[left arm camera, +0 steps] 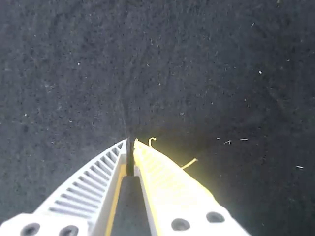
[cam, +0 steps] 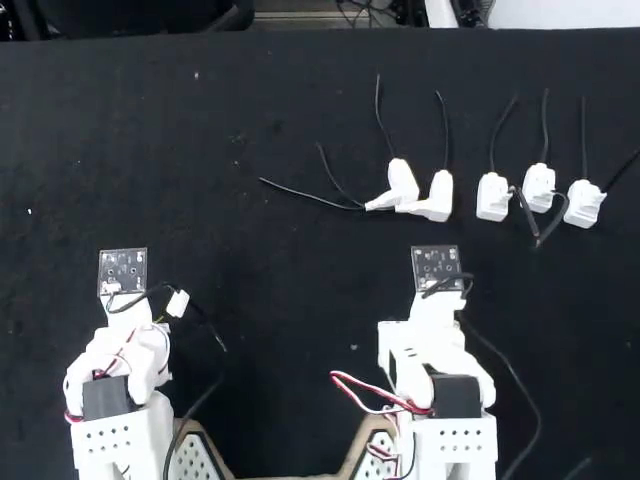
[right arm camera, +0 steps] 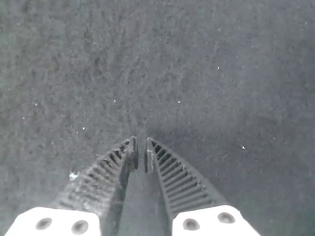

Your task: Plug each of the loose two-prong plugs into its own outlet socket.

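Observation:
Several white plug and socket pieces with thin black wires lie in a row at the far right of the black table: a tilted pair [cam: 420, 193] that touch each other, then three apart [cam: 493, 196] [cam: 539, 185] [cam: 584, 203]. I cannot tell plugs from sockets. Both arms are folded back at the near edge, far from them, the left arm [cam: 120, 345] and the right arm [cam: 436, 340]. My left gripper [left arm camera: 132, 143] is shut over bare cloth with nothing in it. My right gripper [right arm camera: 140, 145] is shut too, a thin slit between its tips, holding nothing.
A loose black wire [cam: 305, 195] runs left from the tilted pair. A small white connector [cam: 178, 303] on a cable hangs beside the left arm. The black cloth [cam: 200, 150] covers the whole table.

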Controlling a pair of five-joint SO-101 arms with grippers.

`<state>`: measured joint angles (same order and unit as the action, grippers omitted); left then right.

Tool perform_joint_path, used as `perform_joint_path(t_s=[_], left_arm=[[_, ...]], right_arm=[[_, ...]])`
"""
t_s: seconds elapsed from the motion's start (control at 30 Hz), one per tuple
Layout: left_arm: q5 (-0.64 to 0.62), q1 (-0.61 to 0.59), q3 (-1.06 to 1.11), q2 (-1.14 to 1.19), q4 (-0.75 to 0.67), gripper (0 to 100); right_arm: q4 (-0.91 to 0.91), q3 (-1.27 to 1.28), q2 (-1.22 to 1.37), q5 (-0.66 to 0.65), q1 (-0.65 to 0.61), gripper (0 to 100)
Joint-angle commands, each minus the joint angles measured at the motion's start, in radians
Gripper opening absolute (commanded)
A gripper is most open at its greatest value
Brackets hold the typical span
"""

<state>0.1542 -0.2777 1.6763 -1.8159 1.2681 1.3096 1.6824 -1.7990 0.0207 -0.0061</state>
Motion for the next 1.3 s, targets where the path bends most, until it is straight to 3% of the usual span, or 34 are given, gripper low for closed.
perform_joint_path(t_s=[0.0, 0.43, 1.27], left_arm=[[-0.009, 0.01, 0.022, -0.011, 0.006, 3], [-0.011, 0.142, 0.022, -0.008, 0.005, 3], [-0.011, 0.142, 0.022, -0.008, 0.005, 3]], right_arm=[[-0.005, 0.002, -0.097, -0.003, -0.012, 1.1], [-0.005, 0.002, -0.097, -0.003, 0.02, 1.1], [-0.005, 0.002, -0.097, -0.003, 0.02, 1.1]])
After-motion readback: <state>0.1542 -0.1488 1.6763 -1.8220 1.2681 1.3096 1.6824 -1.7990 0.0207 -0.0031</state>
